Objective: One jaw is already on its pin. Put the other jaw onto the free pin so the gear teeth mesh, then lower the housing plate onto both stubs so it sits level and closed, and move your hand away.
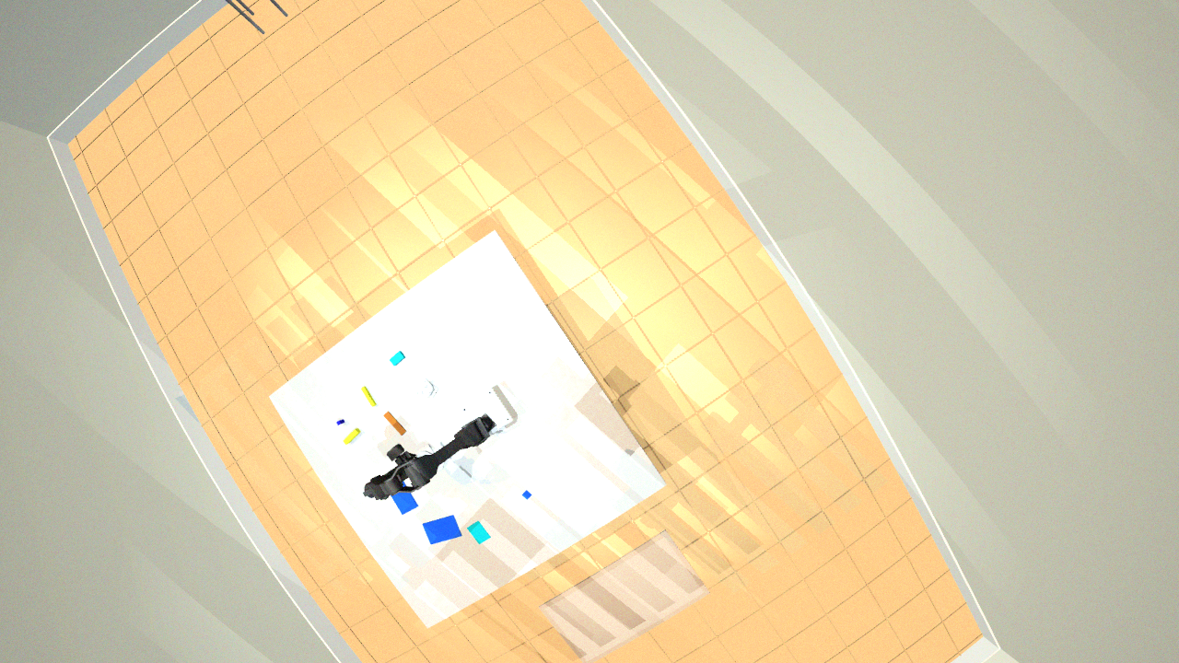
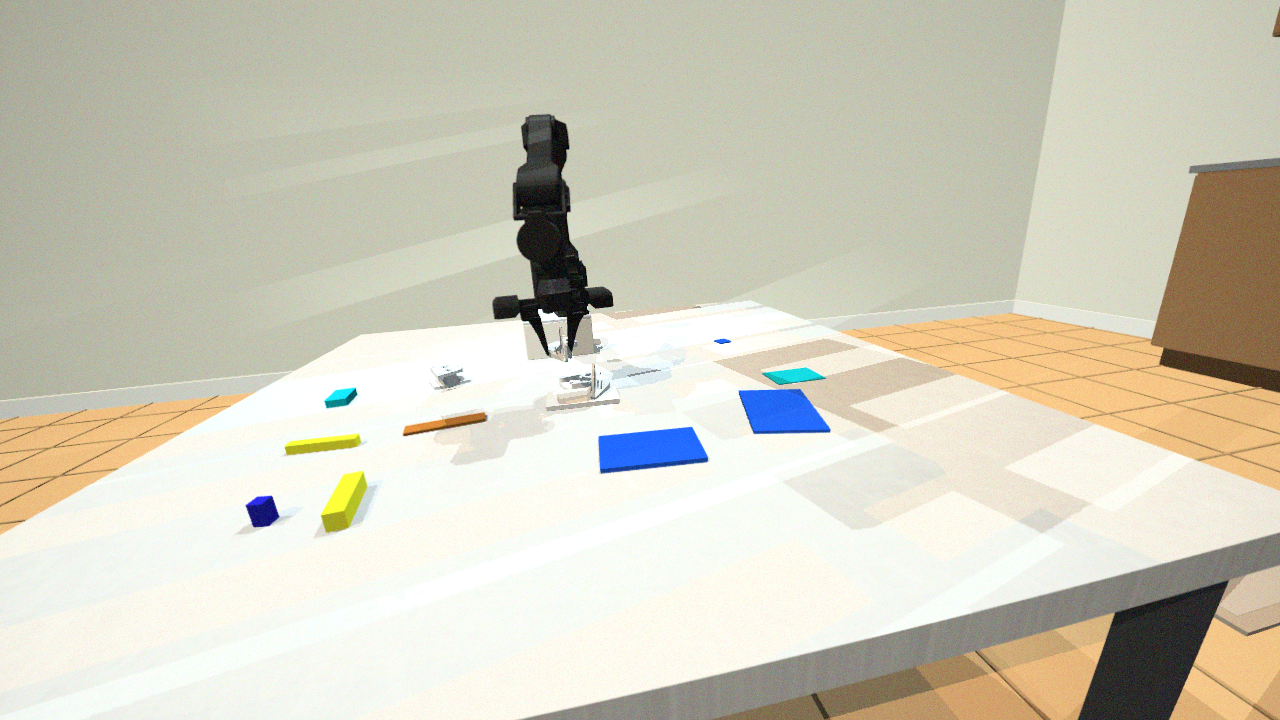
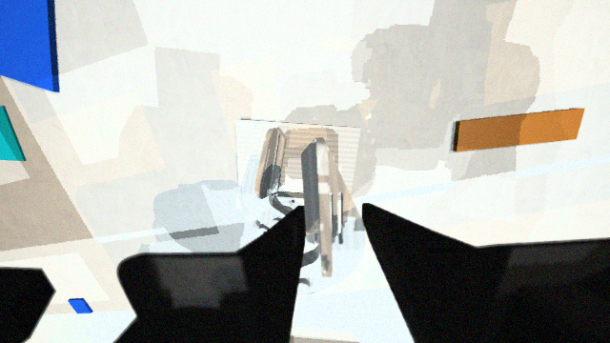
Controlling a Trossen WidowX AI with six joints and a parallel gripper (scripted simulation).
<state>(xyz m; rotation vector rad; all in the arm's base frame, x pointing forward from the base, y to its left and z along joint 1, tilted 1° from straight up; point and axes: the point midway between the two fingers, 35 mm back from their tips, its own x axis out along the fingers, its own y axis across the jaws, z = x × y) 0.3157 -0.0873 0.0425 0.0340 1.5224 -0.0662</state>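
Two fingers of the gripper point(image 2: 559, 356) point(image 3: 334, 206) are closed upon a pale part point(image 3: 324, 191), which I take for the loose jaw, held on its edge above the base plate point(image 2: 572, 404) point(image 3: 350, 143). This base stands beyond the middle of the worktop point(image 1: 461, 280) point(image 2: 805, 637) point(image 3: 524, 214), toward the far edge in the exterior view. On it rises another upright part point(image 2: 594, 380) point(image 3: 272, 162), probably the jaw already pinned.

From here, the main danger is a crooked arrival. If the part is a little turned in the fingers, its hole may miss the free pin, or a tooth may land on a tooth instead of in a gap. Pressing harder would then tilt it, or shift the base if nothing fixes it. Because the two parts look close side by side, a finger could also knock the standing one from its pin. Opening too early would let the part fall over. I cannot see whether it touches the pin; the mesh seems not yet made.

About containers: I see none with something inside. The pale block point(image 1: 504, 405) point(image 2: 584, 329) behind shows only its outside. The small white piece point(image 1: 429, 388) point(image 2: 445, 374), perhaps the housing plate, lies apart from the base, toward the far left corner in the exterior view, and closes nothing.
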